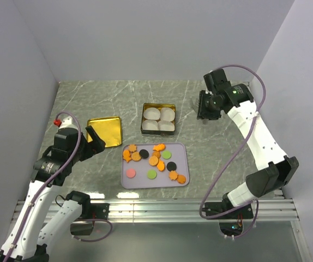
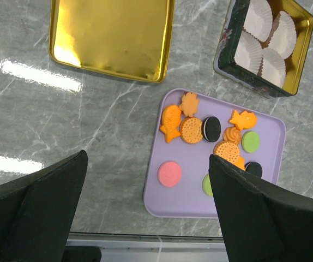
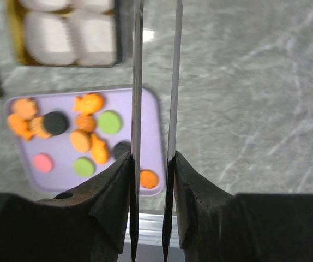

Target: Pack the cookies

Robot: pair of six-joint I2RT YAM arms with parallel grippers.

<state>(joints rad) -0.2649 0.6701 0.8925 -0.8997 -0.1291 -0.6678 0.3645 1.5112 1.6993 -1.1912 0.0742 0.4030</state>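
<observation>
The cookies point(image 1: 155, 159) lie loose on a lilac tray point(image 1: 181, 150): mostly orange pieces, plus black, green and pink discs. The left wrist view shows them too point(image 2: 190, 130), on the same tray point(image 2: 189, 204). My left gripper point(image 1: 94, 139) is wide open and empty, above the table just left of the tray point(image 2: 147, 158). My right gripper point(image 1: 207, 106) hovers at the back right, away from the tray. Its jaws press on two thin flat blades point(image 3: 137, 82) like tongs, with a narrow empty gap between them point(image 3: 152, 155).
A dark tin point(image 1: 144, 117) with a gold inside, holding white paper cups point(image 1: 158, 118), stands behind the tray. Its gold lid point(image 1: 106, 131) lies open side up to the left. Grey walls close three sides. A metal rail point(image 1: 156, 210) runs along the near edge.
</observation>
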